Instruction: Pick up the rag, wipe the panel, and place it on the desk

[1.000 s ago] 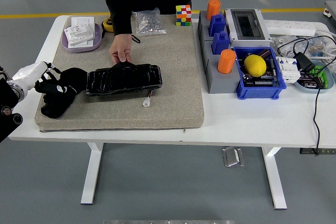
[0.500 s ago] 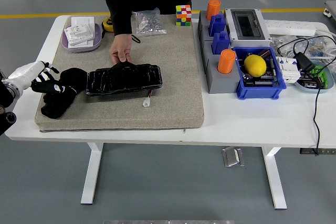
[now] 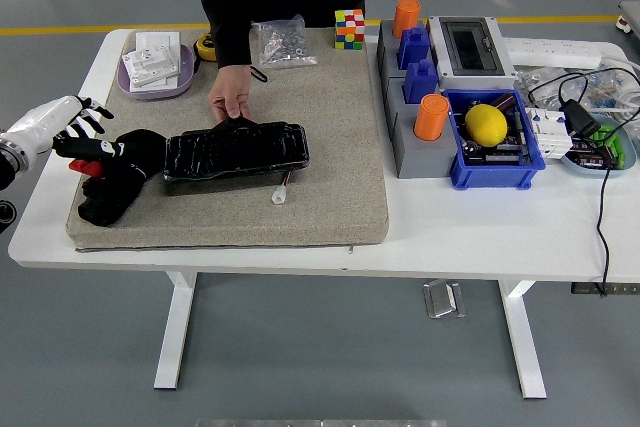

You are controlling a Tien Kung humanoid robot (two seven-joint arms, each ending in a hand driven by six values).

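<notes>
The black rag (image 3: 118,175) lies crumpled on the grey mat (image 3: 330,147), at its left end, touching the left end of the glossy black panel (image 3: 236,150). My left hand (image 3: 85,127) hovers at the rag's upper left edge with its fingers spread and nothing in them. A person's hand (image 3: 230,101) presses on the panel's far edge. A small white connector (image 3: 279,195) on a wire lies just in front of the panel. My right hand is out of view.
A purple tray (image 3: 125,83) with white parts, a bag of screws (image 3: 282,43) and a colour cube (image 3: 349,29) sit at the back. Grey and blue bins with orange cylinders (image 3: 431,117) and a lemon (image 3: 486,124) stand right of the mat, cables beyond.
My left hand has risen a little, still at the rag's left edge. The rag stays on the mat; the panel and the person's hand have not moved.
</notes>
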